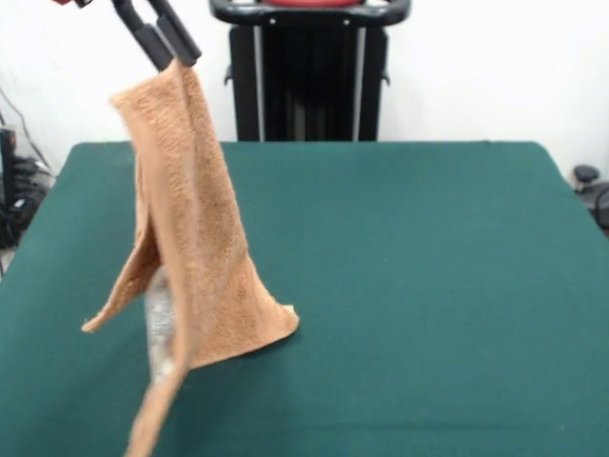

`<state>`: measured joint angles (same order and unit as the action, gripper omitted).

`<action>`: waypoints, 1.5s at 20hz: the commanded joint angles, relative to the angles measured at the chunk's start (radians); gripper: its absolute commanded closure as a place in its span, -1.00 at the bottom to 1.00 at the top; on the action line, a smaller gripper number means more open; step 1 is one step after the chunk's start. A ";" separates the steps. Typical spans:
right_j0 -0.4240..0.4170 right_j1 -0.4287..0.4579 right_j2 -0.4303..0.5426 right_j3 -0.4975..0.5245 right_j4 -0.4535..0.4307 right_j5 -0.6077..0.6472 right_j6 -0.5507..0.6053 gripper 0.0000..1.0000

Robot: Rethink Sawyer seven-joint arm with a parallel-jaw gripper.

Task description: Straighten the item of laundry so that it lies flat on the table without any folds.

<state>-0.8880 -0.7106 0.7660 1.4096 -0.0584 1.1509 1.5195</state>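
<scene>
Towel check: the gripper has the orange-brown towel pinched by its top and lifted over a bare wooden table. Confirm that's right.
Not quite. The gripper does pinch the orange-brown towel by its top and hold it lifted, but the table is covered in dark green cloth, not bare wood. The front view shows it.

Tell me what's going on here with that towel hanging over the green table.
The robot's claw has pinched the orange-brown towel by its top edge and holds it up above the green table. The towel hangs in long vertical folds, with its lower end trailing down toward the tabletop. It is not flat yet, so the straightening remains to be done.
</scene>
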 commanded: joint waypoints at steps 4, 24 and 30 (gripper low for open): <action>-0.009 0.024 0.184 0.094 0.043 0.169 -0.248 1.00; 0.007 0.029 0.246 0.054 0.024 0.215 -0.147 1.00; 0.010 0.020 0.222 -0.007 -0.021 0.285 -0.167 1.00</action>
<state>-0.9228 -0.7034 0.9626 1.4064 -0.0606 1.2891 1.5195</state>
